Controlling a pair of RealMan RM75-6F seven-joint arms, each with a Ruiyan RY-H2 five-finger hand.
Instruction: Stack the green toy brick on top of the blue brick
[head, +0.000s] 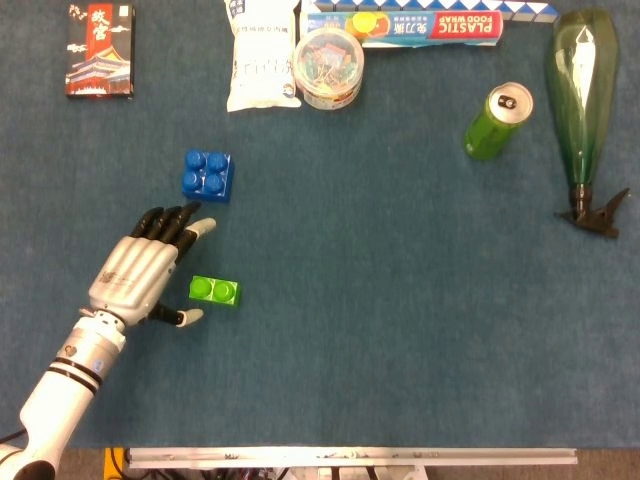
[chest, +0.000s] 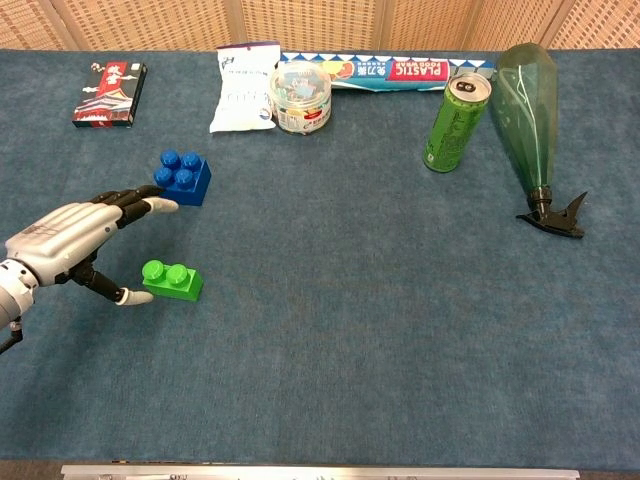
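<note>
The green toy brick (head: 215, 292) (chest: 172, 280) lies flat on the blue cloth, studs up. The blue brick (head: 207, 175) (chest: 182, 176) sits a short way behind it. My left hand (head: 140, 272) (chest: 70, 240) hovers just left of the green brick, open, fingers stretched toward the blue brick and thumb tip close to the green brick's left end without holding it. My right hand shows in neither view.
Along the back edge stand a red-and-black card box (head: 100, 50), a white pouch (head: 262, 55), a round tub (head: 329, 68), a plastic wrap box (head: 430, 25), a green can (head: 497, 121) and a green spray bottle lying down (head: 583, 105).
</note>
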